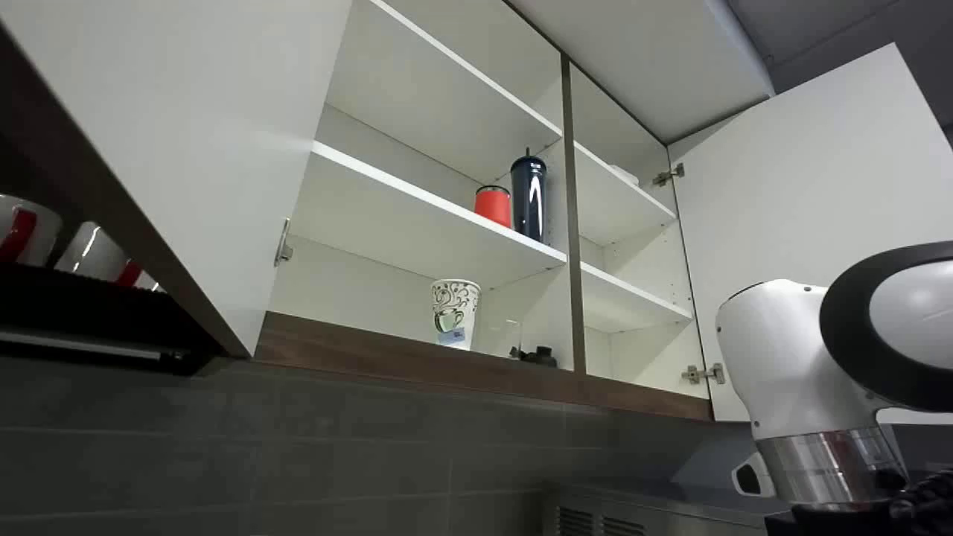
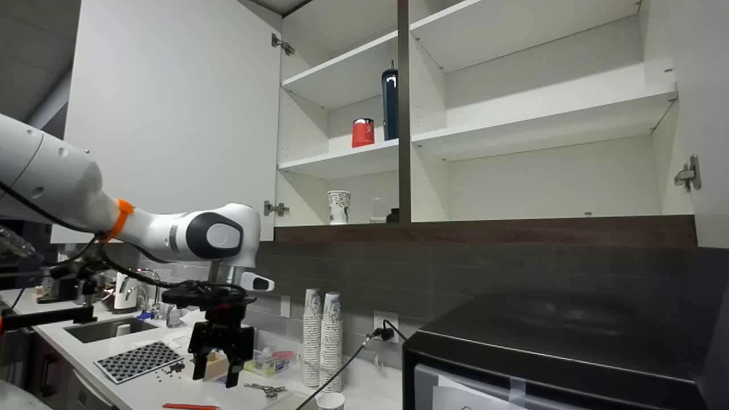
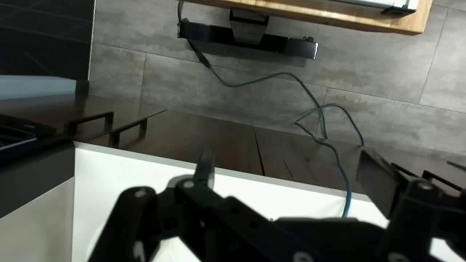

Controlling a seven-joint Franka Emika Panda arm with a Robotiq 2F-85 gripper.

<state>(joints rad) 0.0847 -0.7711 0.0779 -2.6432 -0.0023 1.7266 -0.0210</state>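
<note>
In an exterior view we see the gripper left of bottom centre, its two fingers standing apart above the white counter. Showing behind them is a tan box, with a silvery scissors-like tool to its lower right. Farther right, at bottom centre, we find stacked paper cups. Beyond, across the upper centre in both exterior views, an open cupboard holds a patterned cup below a red tumbler and a dark blue tumbler.
</note>
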